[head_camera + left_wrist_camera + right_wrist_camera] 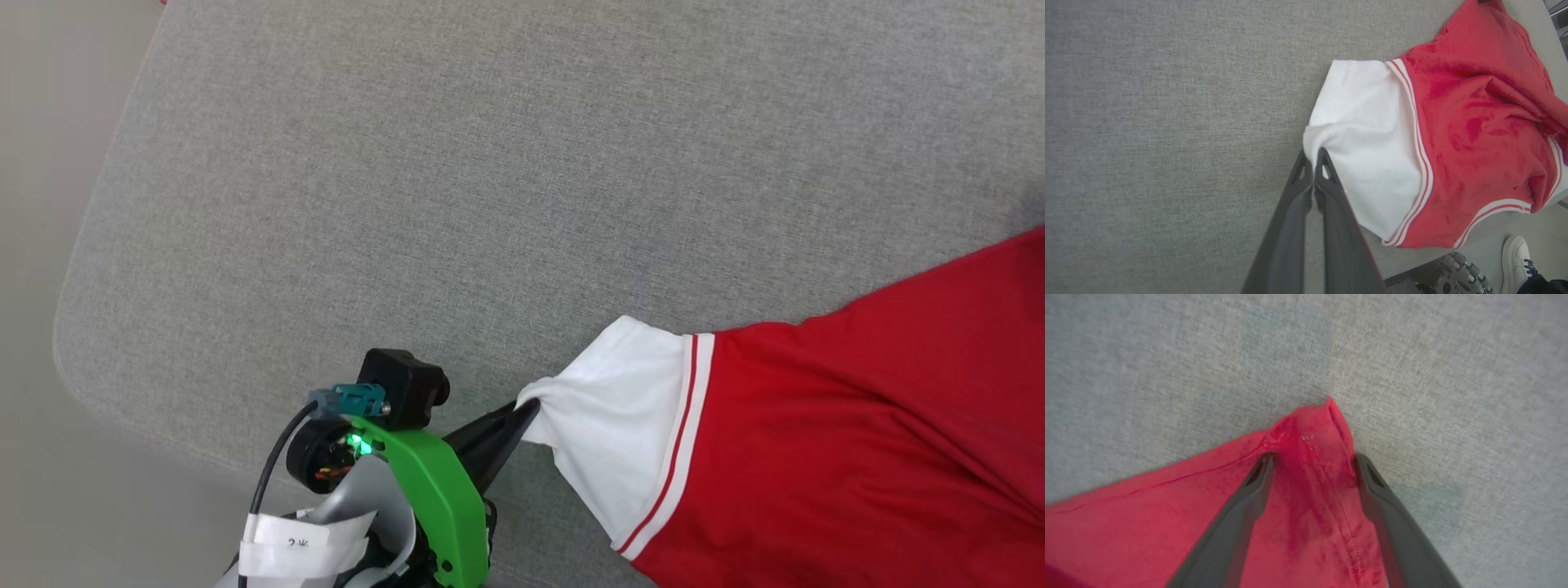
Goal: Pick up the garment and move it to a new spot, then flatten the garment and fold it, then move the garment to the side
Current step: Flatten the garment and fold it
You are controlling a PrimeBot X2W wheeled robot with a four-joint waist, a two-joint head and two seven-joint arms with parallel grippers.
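Note:
The garment [849,457] is a red jersey with a white sleeve [620,408] edged in red and white stripes, lying at the lower right of the grey padded table [408,204]. My left gripper [525,410] is shut on the sleeve's cuff edge, pulling it into a point. From the left wrist, the two fingers [1312,159] meet on the bunched white cloth [1367,134], with the red body [1474,134] rumpled beyond. My right gripper [1312,459] stands open, its fingers astride a raised corner of the red hem [1310,498].
The table's rounded corner [73,327] and pale floor [41,163] lie at the left. In the left wrist view, past the table's near edge, are a wheel of my base [1457,271] and a person's white shoe [1515,261].

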